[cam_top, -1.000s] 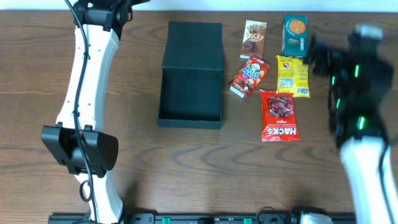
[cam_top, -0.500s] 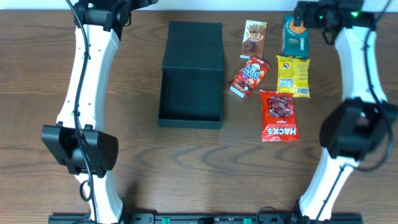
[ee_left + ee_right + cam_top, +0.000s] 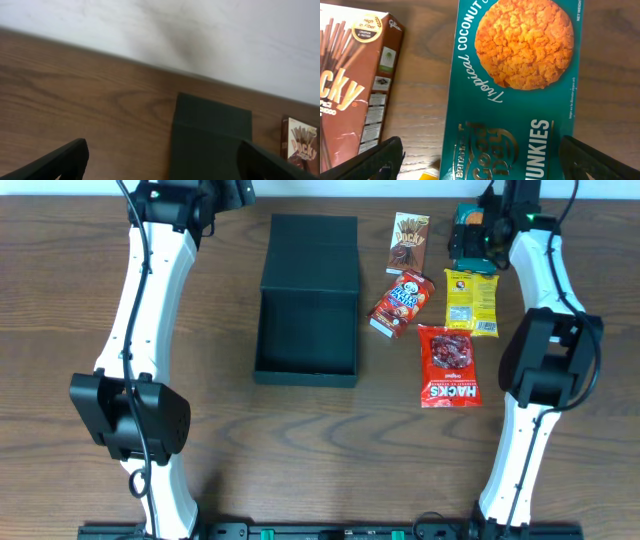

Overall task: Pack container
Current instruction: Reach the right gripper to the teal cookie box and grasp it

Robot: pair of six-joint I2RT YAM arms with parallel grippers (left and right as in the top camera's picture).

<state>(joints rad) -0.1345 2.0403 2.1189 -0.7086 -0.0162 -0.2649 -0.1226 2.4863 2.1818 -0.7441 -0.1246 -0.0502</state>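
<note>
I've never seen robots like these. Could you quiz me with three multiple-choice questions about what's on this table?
1. The right claw is over: A) the Pocky box B) the teal cookie box C) the yellow packet.
2. Snack packs on the table: A) two B) three C) five.
3. The container is: A) open, empty B) open, full C) shut.
Answers: 1 B, its camera looks straight down on that box; 2 C, five lie beside the container; 3 A, lid folded back, bare floor inside.

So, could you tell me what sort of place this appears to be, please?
Probably a robot lab bench: two arms at a wood-grain table, a white wall behind, an open dark box beside snack packs.
</note>
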